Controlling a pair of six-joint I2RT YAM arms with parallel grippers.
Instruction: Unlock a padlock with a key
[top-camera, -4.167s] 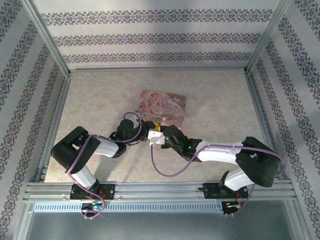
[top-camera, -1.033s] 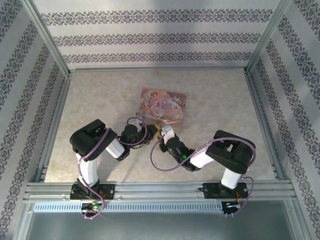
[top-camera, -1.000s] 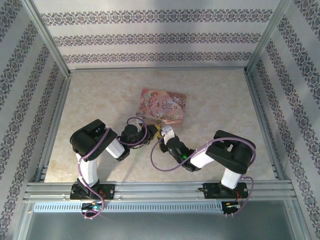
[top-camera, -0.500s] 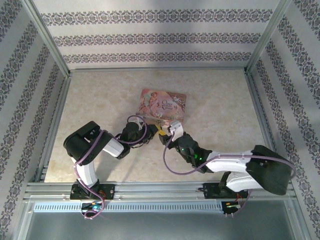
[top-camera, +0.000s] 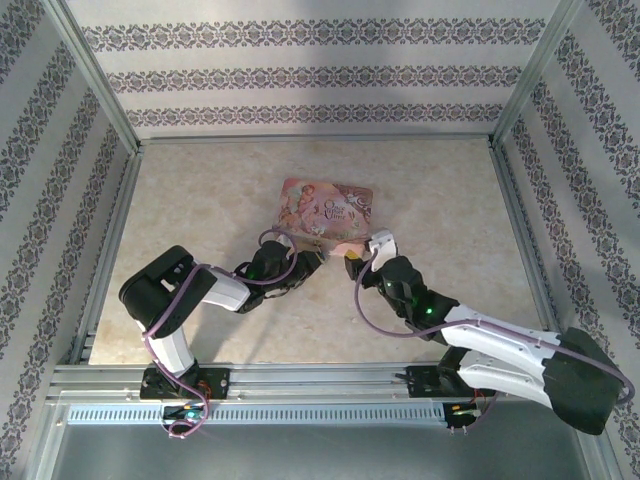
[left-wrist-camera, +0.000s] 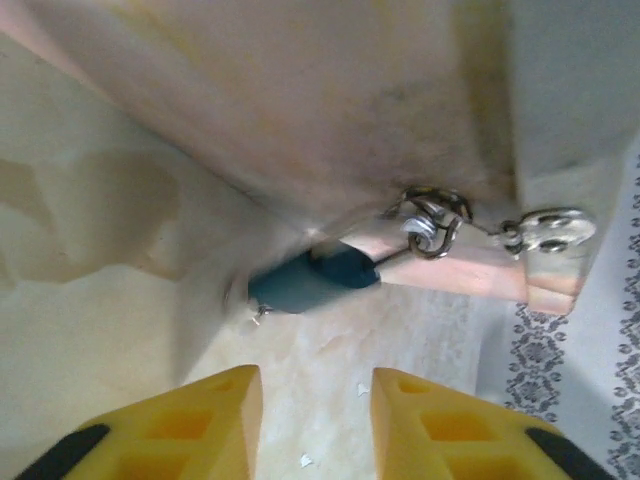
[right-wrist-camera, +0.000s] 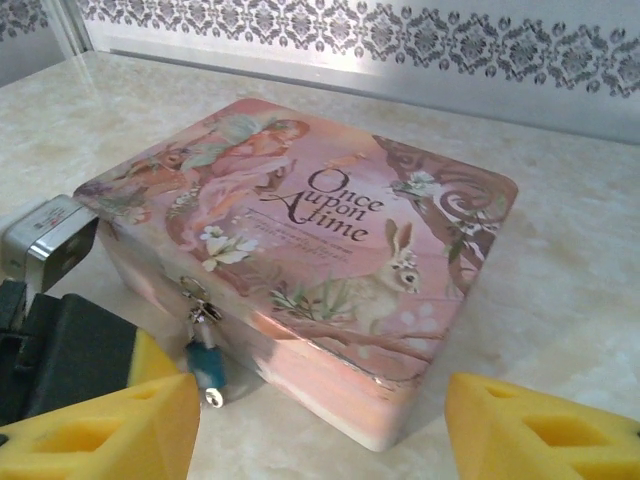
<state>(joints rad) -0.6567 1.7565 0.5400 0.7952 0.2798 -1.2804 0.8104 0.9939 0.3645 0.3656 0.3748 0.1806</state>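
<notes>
L hand (left-wrist-camera: 315, 425) is open: its two yellow fingers (left-wrist-camera: 190, 420) stand apart w/ nothing btw them, just bare counter (left-wrist-camera: 90, 250) below. Just ahead of the fingertips, not touching them, is the padlock (left-wrist-camera: 315, 280). Its blue part points toward the hand. Its silvery ring end is linked to a small metal clasp (left-wrist-camera: 545, 232) on the side of the pink tin (left-wrist-camera: 300, 100).

R hand (right-wrist-camera: 320, 400) is open wide, w/ one yellow finger at each lower corner of its wrist view and nothing held. Btw them stands the tin, lid closed, w/ a rabbit picture and the words "Once Upon a Time". The padlock (right-wrist-camera: 205, 355) hangs on the tin's front face near its middle, blue part low, silvery tip near the counter; I cannot tell if the tip touches. In the same view the L hand's black and yellow parts are just beside the padlock, on its left.

From the top view, both hands are at the tin's near edge, L hand (top-camera: 305, 265) low, coming from the left, and R hand (top-camera: 352, 255) higher, from the right, near each other. The tin (top-camera: 327, 208) lies around the counter's middle.
</notes>
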